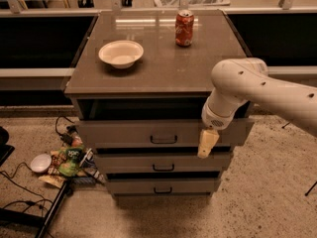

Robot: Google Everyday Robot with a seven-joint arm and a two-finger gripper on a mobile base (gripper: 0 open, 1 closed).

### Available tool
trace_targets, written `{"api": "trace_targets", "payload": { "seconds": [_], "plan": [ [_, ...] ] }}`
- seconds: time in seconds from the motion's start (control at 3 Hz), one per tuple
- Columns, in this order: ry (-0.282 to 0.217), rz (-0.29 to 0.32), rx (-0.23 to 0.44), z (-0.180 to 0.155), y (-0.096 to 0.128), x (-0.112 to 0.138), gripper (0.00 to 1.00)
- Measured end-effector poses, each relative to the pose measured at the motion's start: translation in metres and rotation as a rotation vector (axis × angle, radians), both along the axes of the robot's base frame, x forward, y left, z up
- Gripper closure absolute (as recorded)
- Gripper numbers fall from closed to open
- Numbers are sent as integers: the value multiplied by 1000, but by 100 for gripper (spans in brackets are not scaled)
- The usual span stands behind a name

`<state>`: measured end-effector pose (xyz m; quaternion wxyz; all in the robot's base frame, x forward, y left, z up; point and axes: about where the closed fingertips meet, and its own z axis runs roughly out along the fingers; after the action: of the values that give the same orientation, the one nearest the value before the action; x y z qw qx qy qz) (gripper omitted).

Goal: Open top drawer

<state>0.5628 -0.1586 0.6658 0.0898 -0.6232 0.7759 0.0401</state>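
Note:
The top drawer is the widest grey front of three, with a small dark bail handle at its centre. It stands pulled out a little, with a dark gap showing under the cabinet top. My white arm reaches in from the right. The gripper hangs pointing down in front of the drawer's right part, right of the handle and apart from it. It holds nothing that I can see.
A white bowl and a red soda can stand on the cabinet top. Two narrower drawers sit below. Snack bags, a small bowl and cables lie on the floor at the left.

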Motion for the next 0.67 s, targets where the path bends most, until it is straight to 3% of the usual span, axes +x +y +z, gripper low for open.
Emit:
{"api": "trace_targets", "payload": {
  "seconds": [0.33, 0.67],
  "plan": [
    [46, -39, -21, 3, -11, -22, 49],
    [62, -54, -29, 5, -15, -30, 72]
  ]
}}
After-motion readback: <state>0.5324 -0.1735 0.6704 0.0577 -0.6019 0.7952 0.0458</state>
